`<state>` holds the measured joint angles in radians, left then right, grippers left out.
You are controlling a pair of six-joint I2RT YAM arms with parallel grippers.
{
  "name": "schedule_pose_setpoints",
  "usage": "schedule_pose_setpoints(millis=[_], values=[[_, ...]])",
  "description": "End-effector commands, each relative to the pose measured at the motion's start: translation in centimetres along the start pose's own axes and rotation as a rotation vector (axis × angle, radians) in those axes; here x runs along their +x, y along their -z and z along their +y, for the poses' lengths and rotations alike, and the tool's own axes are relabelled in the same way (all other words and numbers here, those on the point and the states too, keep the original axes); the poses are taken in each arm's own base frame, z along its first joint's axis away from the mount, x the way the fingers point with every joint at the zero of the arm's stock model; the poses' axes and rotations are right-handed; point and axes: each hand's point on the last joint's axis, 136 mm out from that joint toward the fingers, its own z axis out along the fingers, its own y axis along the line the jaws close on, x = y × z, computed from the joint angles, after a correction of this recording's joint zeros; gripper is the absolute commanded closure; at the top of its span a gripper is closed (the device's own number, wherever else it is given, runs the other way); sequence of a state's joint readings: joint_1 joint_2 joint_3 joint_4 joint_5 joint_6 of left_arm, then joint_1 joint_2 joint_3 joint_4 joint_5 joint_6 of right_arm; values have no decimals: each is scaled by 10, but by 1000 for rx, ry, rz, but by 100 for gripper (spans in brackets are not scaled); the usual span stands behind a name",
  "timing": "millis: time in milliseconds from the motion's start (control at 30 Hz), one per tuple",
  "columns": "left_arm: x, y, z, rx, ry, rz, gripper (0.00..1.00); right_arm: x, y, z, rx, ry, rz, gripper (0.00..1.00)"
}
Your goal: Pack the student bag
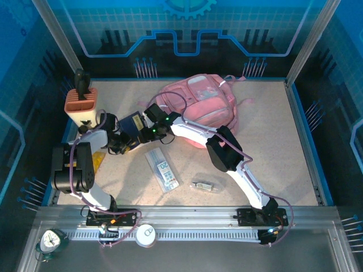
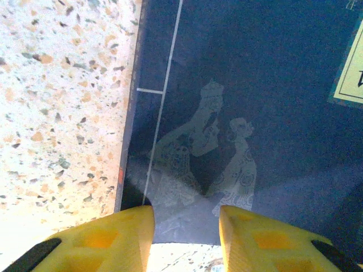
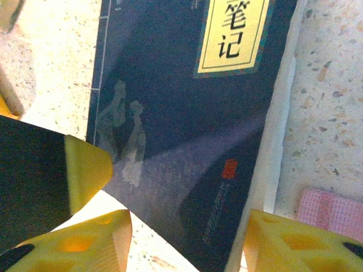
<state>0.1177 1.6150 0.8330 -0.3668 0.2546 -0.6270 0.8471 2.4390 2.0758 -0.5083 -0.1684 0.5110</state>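
Student bag (image 1: 207, 105) lies on speckled table (image 1: 283, 153), toward 12 o'clock of table ctr, pale pocket side up, straps trailing toward 3 o'clock. Dark blue notebook (image 1: 134, 122) lies near bag, at its 9 o'clock; both arms reach to it. L gripper (image 2: 186, 241): yellow fingers (image 2: 113, 241) apart, notebook's near edge showing in the gap betw. them; contact w/ cover cannot be told. R gripper (image 3: 186, 226): fingers (image 3: 295, 243) wide apart, notebook corner lying betw. them, white page edge close to the 3 o'clock finger; touching or not, unclear. Pink strap (image 3: 332, 212) rests on table at 3 o'clock of notebook in R wrist view. Elsewhere, top view: orange pen holder (image 1: 81, 103) at 9 o'clock of notebook, flat packet (image 1: 162, 169) at 5 o'clock of it, small clear item (image 1: 204, 185) at 4 o'clock of packet.
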Motion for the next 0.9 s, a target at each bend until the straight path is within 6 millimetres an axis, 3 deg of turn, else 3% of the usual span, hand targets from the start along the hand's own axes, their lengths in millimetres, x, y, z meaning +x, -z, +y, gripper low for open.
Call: schedule_pose_setpoints(millis=[0,233,433,600,867], values=[[14,-13,19,-52,8,49,63,-17,28,13,-29,20,-47,48],[16,-14,19,-50,12,52,63,-19,29,7,-28,19,-49,56],[15,-13,17,-39,18,47,63,-13,19,7,-46,12,-25,65],[16,-13,15,-28,21,50,63,-14,16,3,-45,7,-26,68],[14,-4,6,1,12,34,62,-25,28,11,-68,8,-58,86]])
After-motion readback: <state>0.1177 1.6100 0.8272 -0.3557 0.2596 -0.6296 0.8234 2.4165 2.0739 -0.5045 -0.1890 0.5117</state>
